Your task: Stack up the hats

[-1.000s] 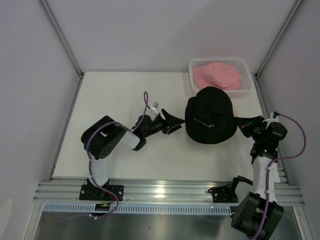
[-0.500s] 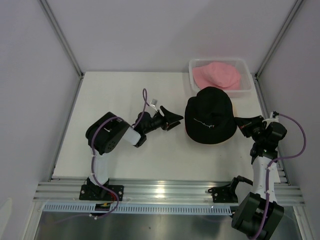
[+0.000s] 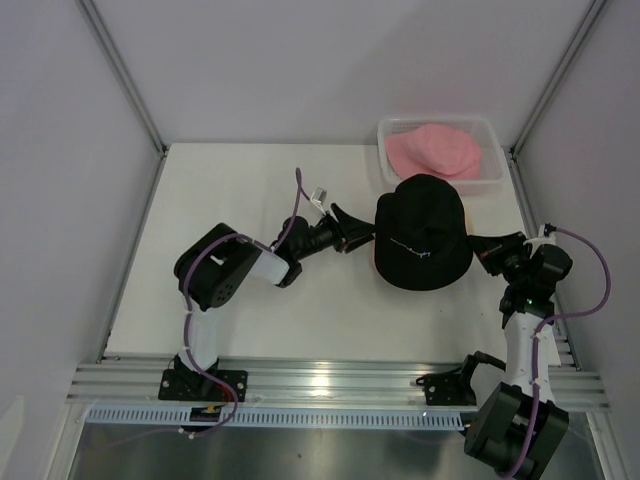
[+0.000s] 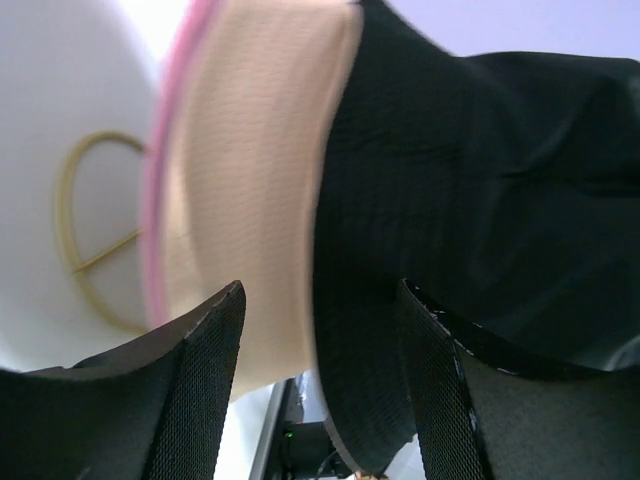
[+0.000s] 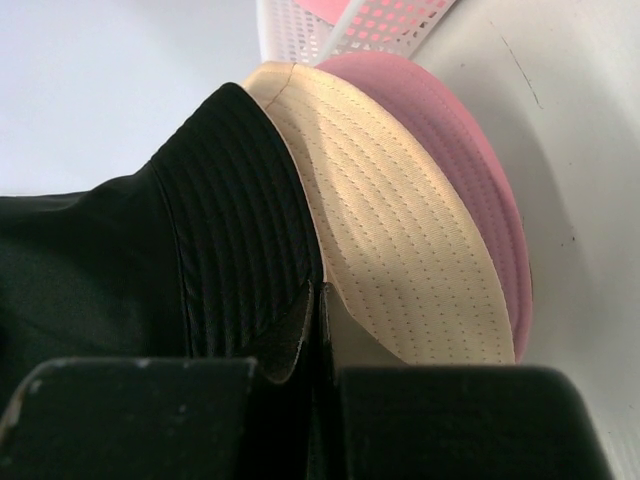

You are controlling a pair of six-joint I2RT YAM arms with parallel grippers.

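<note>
The black hat (image 3: 422, 245) with small white lettering sits on top of a beige hat (image 5: 400, 250) and a pink hat (image 5: 475, 190), whose brims show under it in the right wrist view. My right gripper (image 3: 480, 250) is shut on the black hat's right brim (image 5: 250, 250). My left gripper (image 3: 355, 232) is open at the hat's left side, and the black brim (image 4: 400, 250) hangs between its fingers (image 4: 200, 390). The beige brim (image 4: 250, 200) and a pink edge (image 4: 155, 200) show beside it. A second pink hat (image 3: 433, 150) lies in the bin.
The clear plastic bin (image 3: 490, 178) stands at the back right corner, just behind the stack. A gold wire stand (image 4: 85, 250) shows under the hats in the left wrist view. Side walls rise close to both table edges.
My left gripper has moved right and a little back, up to the black hat's left brim. The hat has shifted slightly right. The right gripper has kept its hold.
</note>
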